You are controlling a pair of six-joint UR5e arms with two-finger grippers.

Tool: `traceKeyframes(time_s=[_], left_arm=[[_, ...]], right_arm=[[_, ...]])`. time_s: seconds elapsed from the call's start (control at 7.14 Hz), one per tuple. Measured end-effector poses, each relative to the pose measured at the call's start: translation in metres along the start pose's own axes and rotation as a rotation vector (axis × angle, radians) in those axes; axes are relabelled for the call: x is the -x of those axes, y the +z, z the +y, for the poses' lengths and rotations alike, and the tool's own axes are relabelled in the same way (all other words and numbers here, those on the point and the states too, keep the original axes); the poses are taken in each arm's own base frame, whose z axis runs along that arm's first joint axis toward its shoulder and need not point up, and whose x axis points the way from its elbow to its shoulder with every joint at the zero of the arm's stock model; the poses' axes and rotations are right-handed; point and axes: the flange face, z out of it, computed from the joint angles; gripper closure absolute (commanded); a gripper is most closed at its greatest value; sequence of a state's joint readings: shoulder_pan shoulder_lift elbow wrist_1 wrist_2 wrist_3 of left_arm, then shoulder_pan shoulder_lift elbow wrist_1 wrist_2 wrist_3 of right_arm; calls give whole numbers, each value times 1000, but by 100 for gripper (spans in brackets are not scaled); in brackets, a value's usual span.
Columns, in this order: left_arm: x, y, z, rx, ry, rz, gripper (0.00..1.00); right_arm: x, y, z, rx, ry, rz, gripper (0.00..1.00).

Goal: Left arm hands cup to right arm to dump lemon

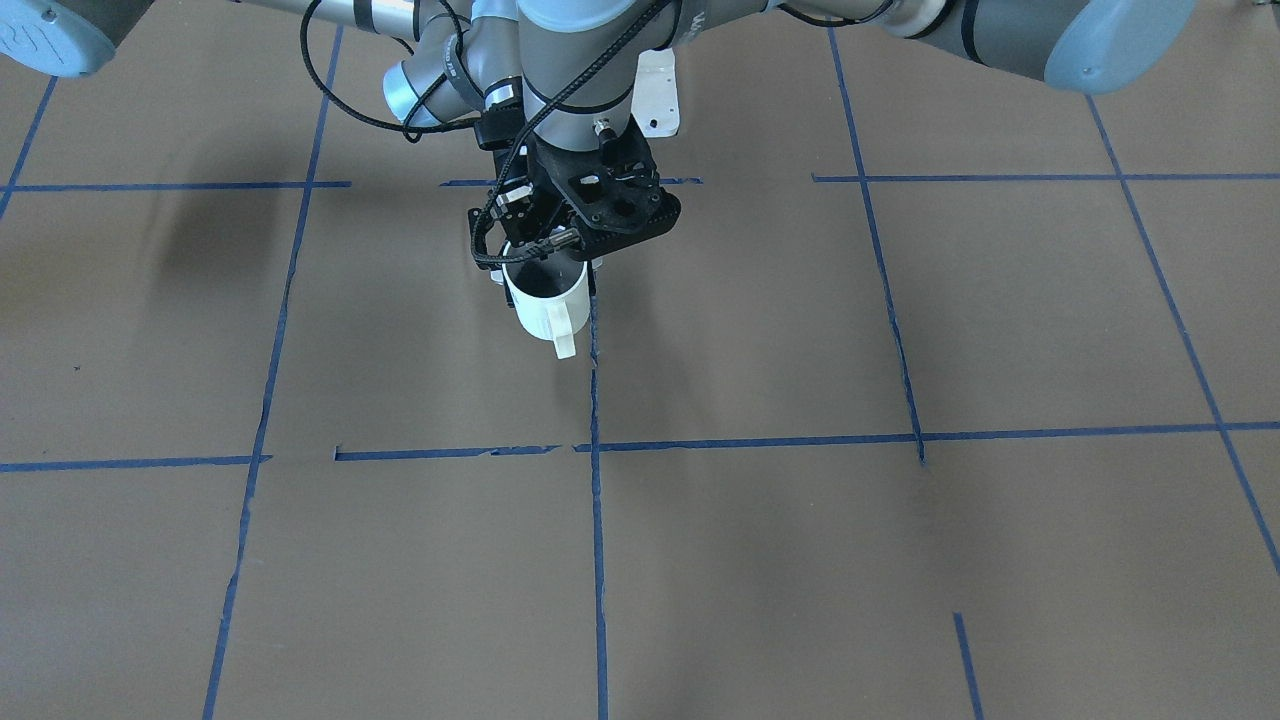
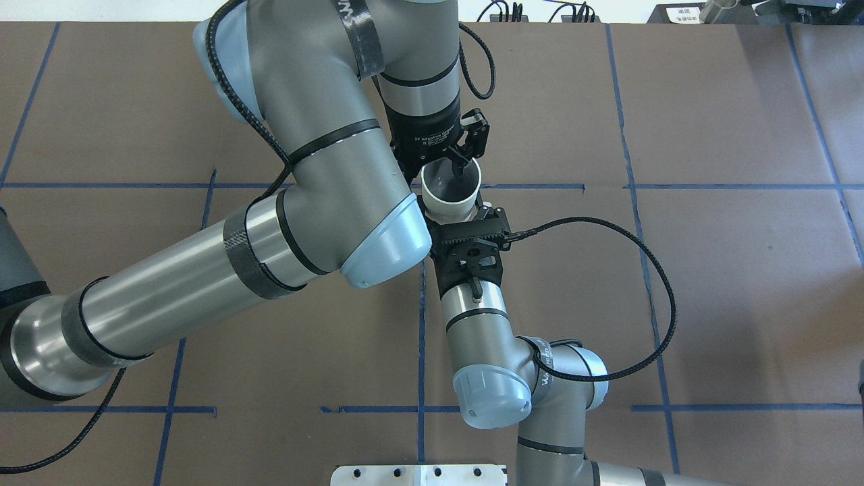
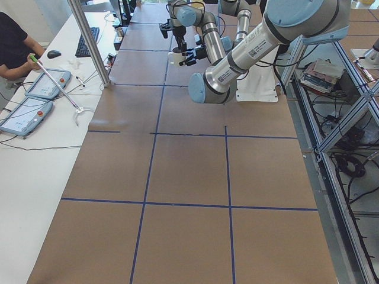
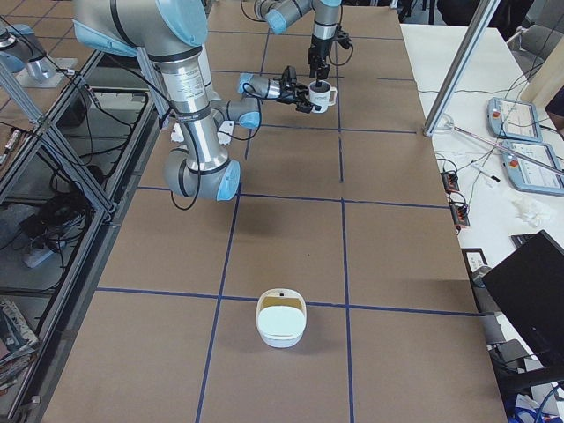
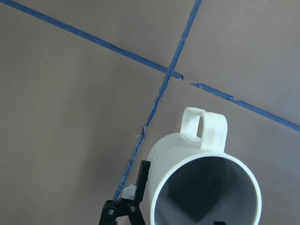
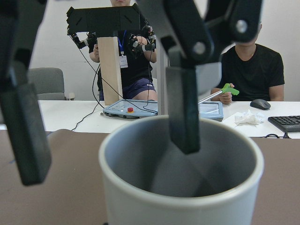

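The white cup (image 2: 442, 187) hangs upright above the table, handle (image 1: 565, 340) toward the operators' side. My right gripper (image 2: 453, 210) reaches in level from the robot side and is shut on the cup's sides; one of its fingers (image 5: 142, 176) lies against the wall. My left gripper (image 2: 435, 175) points down from above and is open. One of its fingers (image 6: 183, 108) hangs inside the cup's mouth (image 6: 178, 197) without touching the wall, the other (image 6: 26, 122) outside it. The cup's inside (image 5: 206, 192) shows grey; no lemon is in view.
A white bowl-like container (image 4: 281, 322) stands on the brown table toward the robot's right end. One operator stands and another sits at a side table with teach pendants (image 3: 26, 100) beyond a metal post (image 3: 89, 41). Blue tape lines (image 1: 596, 560) grid the table.
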State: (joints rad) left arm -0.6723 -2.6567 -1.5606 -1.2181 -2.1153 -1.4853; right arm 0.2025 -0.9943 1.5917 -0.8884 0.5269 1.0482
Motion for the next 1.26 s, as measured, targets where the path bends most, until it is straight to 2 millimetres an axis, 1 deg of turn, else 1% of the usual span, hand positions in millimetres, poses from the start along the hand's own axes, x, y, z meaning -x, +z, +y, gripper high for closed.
traceKeyframes(time_s=[0.14,0.28,0.42,0.56,0.7,0.84,0.98,1.26], left_arm=[[1,2,-2,-2,-2,-4,44],[2,5,-4,-4,-4,-8,68],[2,6,-5,-4,-5,-10,94],[2,7,-5,-4,-6,-12,100],[2,7,-6,-4,-6,-12,100],[2,7,-6,-4,-6,-13,100],[3,7,-5,-4,-6,-12,100],[2,1,-3,-6,0,0,100]], right_arm=[[-1,0,-1,-2,1,1,60],[-2,-1,-1,-3,1,1,57],[-2,-2,-2,-4,2,0,57],[-2,-2,-3,-4,1,0,48],[-2,-2,-3,-3,1,-1,17],[-2,-3,-2,-2,1,-2,0],[-1,-4,-1,0,0,-4,0],[0,-9,11,15,-14,-8,0]])
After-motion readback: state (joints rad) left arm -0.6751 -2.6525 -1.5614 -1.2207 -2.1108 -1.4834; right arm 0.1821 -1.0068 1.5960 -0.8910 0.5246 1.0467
